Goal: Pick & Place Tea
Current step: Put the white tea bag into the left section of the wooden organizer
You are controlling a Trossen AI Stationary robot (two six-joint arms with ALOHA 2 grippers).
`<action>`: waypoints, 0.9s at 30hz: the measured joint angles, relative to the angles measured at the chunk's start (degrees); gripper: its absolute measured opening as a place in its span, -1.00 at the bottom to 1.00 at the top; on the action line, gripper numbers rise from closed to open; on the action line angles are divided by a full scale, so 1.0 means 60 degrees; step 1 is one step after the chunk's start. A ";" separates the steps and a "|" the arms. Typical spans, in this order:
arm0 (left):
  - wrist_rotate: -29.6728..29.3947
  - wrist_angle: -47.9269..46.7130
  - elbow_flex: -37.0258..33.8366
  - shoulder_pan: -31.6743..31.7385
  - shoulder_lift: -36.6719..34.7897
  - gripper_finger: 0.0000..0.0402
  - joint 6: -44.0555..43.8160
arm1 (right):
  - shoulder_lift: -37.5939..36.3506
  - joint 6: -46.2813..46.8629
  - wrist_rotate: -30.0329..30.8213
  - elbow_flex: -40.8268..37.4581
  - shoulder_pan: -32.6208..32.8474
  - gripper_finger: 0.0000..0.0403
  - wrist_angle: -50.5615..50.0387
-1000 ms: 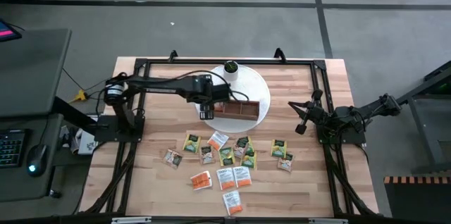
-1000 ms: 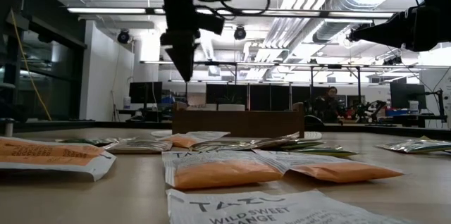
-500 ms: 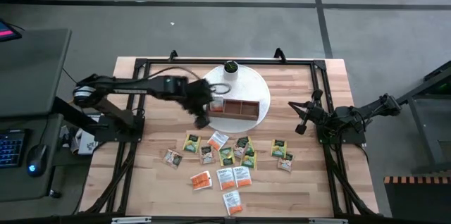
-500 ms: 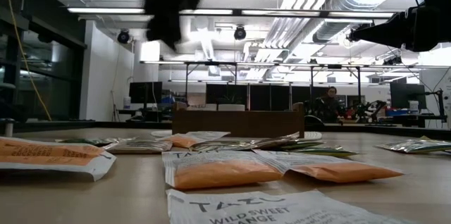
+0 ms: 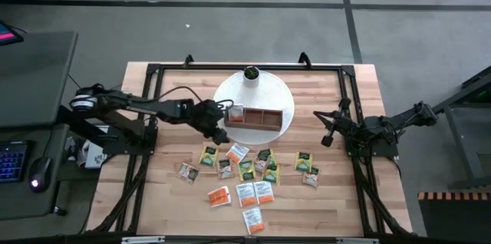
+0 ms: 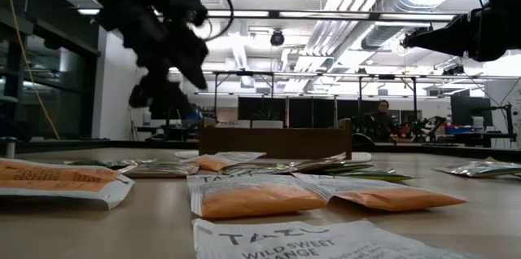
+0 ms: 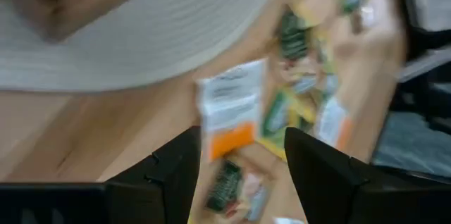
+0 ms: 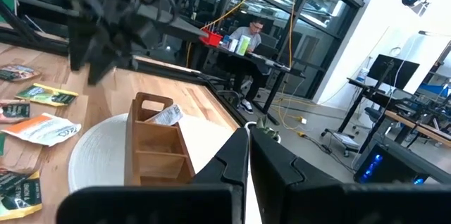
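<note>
My left tool (image 5: 223,134): fingers apart, empty, above the tea (image 5: 237,152) lying on the bench (image 5: 330,198).
My right tool (image 5: 328,131): together, waiting.
Worry: packets overlap; I might pinch two.

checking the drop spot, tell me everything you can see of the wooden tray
The wooden tray is a brown, open-topped box with three compartments in a row and a raised handle tab at one end. It sits upright on the white round plate at the far middle of the table. One white sachet leans in the end compartment by the handle; the other two look empty. Neither pincer touches it.
</note>
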 joint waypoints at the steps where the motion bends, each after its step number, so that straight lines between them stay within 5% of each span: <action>1: 0.0007 -0.0056 -0.0054 0.0000 0.0058 0.01 -0.0078 | 0.0040 -0.0001 -0.0024 0.0000 0.0000 -0.94 -0.0027; 14: 0.0263 0.1506 -0.0016 -0.0179 0.1563 0.01 -0.0423 | 0.0369 0.0004 0.0011 0.0001 -0.0001 -0.94 -0.0007; 27: -0.0761 0.1691 -0.0002 -0.0448 0.2101 0.01 -0.0402 | 0.0365 0.0000 0.0011 0.0001 -0.0001 -0.94 0.0002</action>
